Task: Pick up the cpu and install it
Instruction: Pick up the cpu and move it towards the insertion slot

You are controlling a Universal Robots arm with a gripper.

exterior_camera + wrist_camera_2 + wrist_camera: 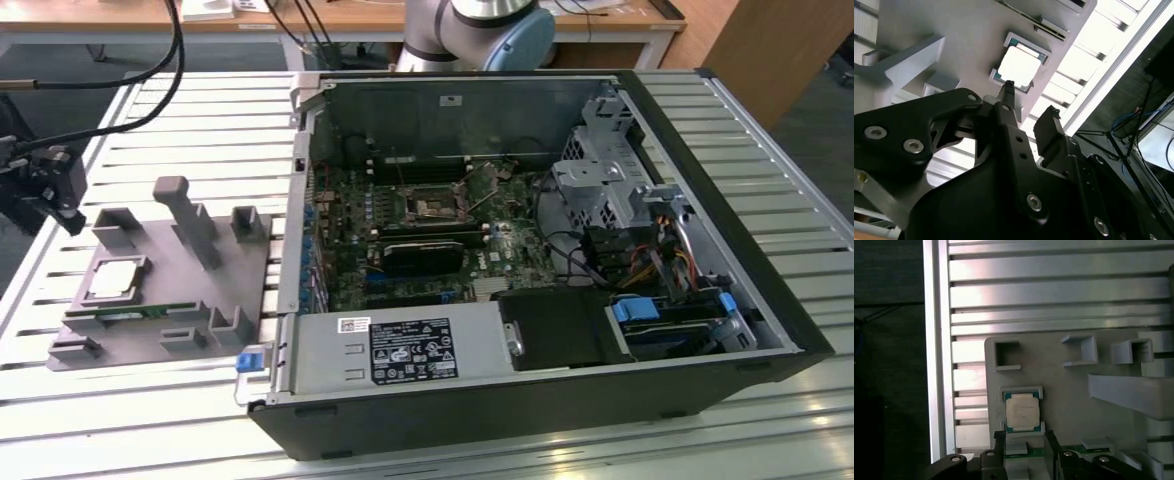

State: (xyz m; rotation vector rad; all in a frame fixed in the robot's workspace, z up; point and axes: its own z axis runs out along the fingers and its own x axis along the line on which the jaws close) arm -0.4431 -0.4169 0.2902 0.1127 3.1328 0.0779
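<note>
I can see the small flat square cpu with the dull silver top (1022, 411) lying in its little frame on the grey plastic fixture (1069, 405), close to one edge of that fixture. My black jaws hang near the fixture, on the cpu's side (not touching it). They are about half open with nothing between them. Just beside the fixture, on the ribbed metal bench (187, 120), sits the open black computer case (747, 300).
</note>
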